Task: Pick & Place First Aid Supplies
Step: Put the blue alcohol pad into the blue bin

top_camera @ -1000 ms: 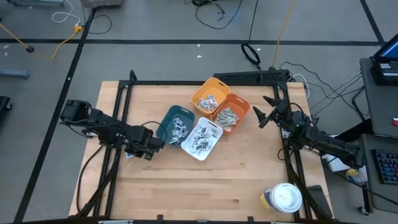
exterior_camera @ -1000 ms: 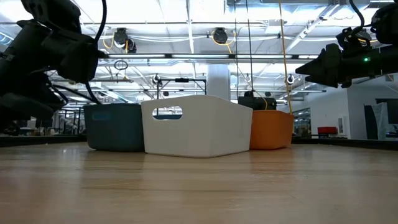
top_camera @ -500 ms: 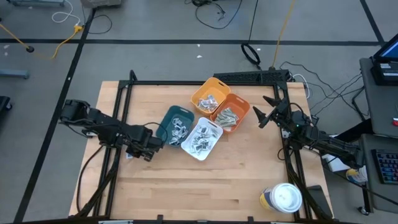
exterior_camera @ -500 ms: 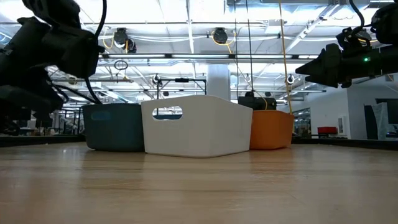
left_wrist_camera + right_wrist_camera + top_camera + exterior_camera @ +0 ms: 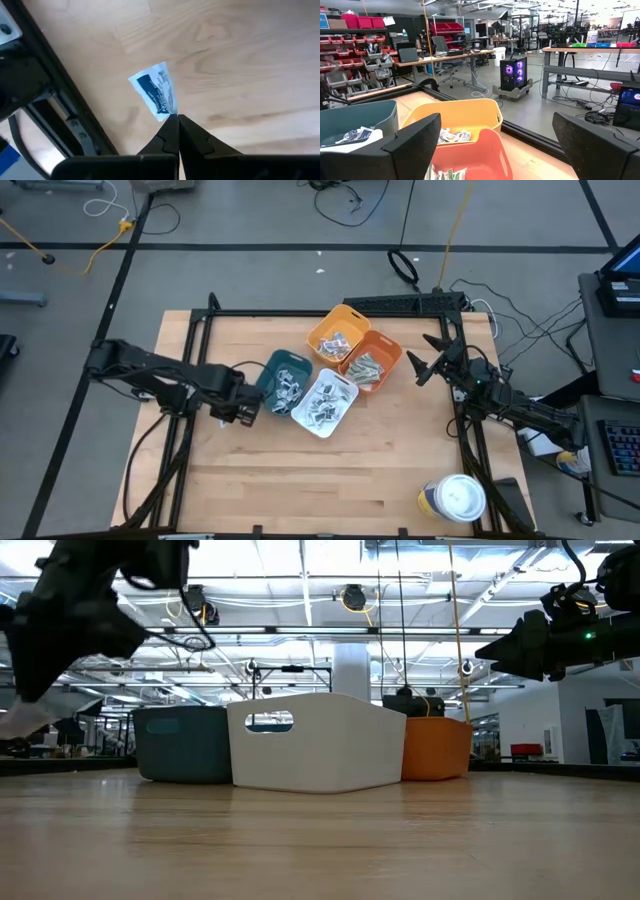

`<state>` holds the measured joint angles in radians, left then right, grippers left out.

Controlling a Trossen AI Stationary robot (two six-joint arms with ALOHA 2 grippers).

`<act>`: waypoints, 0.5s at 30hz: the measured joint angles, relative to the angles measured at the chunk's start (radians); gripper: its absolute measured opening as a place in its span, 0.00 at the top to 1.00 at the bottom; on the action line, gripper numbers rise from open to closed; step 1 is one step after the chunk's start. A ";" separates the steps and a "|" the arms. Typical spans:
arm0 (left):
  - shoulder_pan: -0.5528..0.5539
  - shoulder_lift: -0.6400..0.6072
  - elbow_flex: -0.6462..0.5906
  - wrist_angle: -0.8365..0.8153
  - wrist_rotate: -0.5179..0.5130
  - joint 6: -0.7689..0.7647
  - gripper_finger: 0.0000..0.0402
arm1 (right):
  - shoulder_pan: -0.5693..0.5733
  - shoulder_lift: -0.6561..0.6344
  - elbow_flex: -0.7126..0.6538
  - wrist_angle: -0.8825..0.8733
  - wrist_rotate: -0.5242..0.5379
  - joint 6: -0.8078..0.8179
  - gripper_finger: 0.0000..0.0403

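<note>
My left gripper [image 5: 174, 119] is pinched tight on 1 small white packet [image 5: 154, 91] with a blue mark. I hold it by its corner, and it hangs up above the wooden table [image 5: 400, 470]. In the high view my left gripper [image 5: 247, 410] is near the left side of the table, just beside the teal bin [image 5: 281, 376].

I think the picking-up part is done. Now comes the carrying part. Next I need to move the packet over a bin and let go. I cannot tell for sure which bin is the right one. The white bin [image 5: 324, 401] and the teal bin both hold little white packets like mine, so one of those seems a good guess. My grip is only on a corner, so I should move gently or the packet could slip out.

My right gripper [image 5: 427, 361] waits near the right side of the table, by the orange bin [image 5: 372, 360]. Its fingers [image 5: 412, 142] are spread wide apart and hold nothing.

I count 4 bins, all bunched close together: 1 teal, 1 white, 1 orange and 1 yellow bin [image 5: 336, 334]. Each has many packets inside, too many and too small to count. There is also 1 round tub [image 5: 455, 498] with a white lid near the front right corner.
</note>
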<state>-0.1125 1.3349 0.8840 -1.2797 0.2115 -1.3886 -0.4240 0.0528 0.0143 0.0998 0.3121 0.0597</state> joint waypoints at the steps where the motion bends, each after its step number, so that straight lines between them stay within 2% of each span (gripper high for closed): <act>1: 0.004 -0.005 0.020 -0.012 -0.001 -0.002 1.00 | 0.000 0.000 0.000 0.000 0.000 0.000 0.06; 10: 0.031 -0.069 0.165 -0.061 -0.031 -0.028 1.00 | 0.000 0.000 0.000 0.000 0.000 0.000 0.06; 15: 0.105 -0.024 0.247 -0.062 -0.072 0.016 1.00 | 0.000 0.000 0.000 0.000 0.000 0.000 0.06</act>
<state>-0.0072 1.3110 1.1305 -1.3415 0.1399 -1.3722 -0.4240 0.0531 0.0143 0.0998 0.3119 0.0597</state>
